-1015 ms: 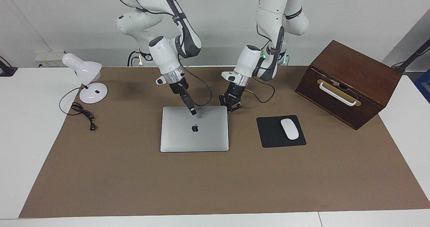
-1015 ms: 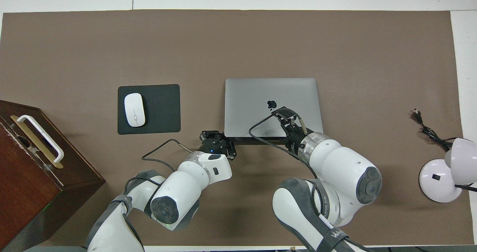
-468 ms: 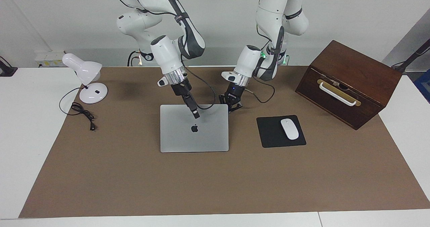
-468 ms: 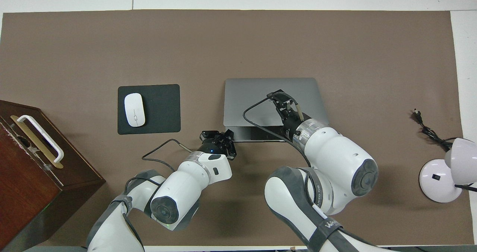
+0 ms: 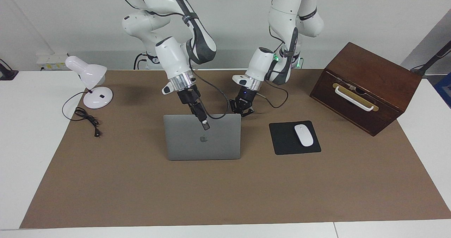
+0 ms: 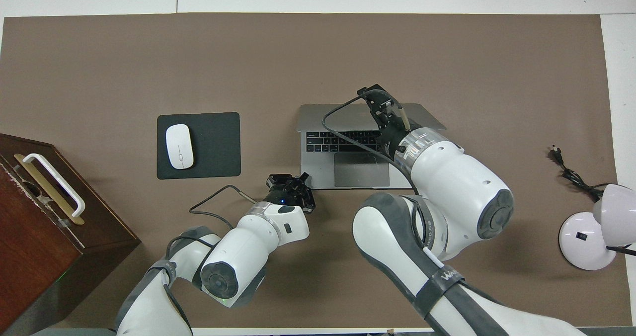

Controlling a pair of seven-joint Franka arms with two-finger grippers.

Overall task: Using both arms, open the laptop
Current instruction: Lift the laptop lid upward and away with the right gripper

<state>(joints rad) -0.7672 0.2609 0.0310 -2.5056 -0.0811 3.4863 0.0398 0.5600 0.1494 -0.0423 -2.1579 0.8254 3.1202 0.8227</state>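
The silver-grey laptop (image 5: 197, 146) stands on the brown mat with its lid raised steeply, the apple logo facing away from the robots. In the overhead view its black keys and grey trackpad show on the base (image 6: 318, 169). My right gripper (image 5: 205, 125) is at the middle of the lid's top edge, its fingers straddling the edge; it also shows in the overhead view (image 6: 380, 98). My left gripper (image 5: 241, 112) is low at the base's corner nearest the robots, toward the left arm's end, with fingers spread; it also shows in the overhead view (image 6: 290, 179).
A black mouse pad (image 5: 282, 139) with a white mouse (image 5: 303, 135) lies beside the laptop toward the left arm's end. A dark wooden box (image 5: 366, 86) with a white handle stands at that end. A white desk lamp (image 5: 92, 85) and its cord (image 5: 86, 117) are at the right arm's end.
The lid has swung from nearly flat to steeply raised, uncovering keys and trackpad. My right gripper rose and moved away from the robots with the lid's edge. My left gripper stayed at the corner.
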